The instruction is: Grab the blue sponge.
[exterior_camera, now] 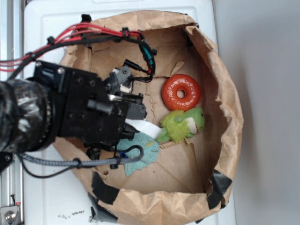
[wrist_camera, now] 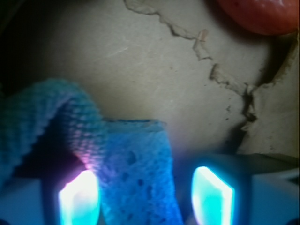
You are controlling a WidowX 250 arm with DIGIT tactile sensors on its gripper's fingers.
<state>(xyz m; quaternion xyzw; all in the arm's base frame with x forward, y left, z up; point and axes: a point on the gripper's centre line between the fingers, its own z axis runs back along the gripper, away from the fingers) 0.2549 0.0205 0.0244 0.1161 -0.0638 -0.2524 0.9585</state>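
In the wrist view the blue sponge is a bright blue porous block standing between my two glowing pads. It touches the left pad, and a gap separates it from the right pad. My gripper is open around it. A fold of the pale teal woven cloth leans against the sponge's left side. In the exterior view my gripper is low over the cloth, and the arm hides the sponge.
An orange ring and a green plush toy lie to the right of the gripper. Everything sits inside a crumpled brown paper basin with raised walls. The ring's edge and a torn paper seam show ahead.
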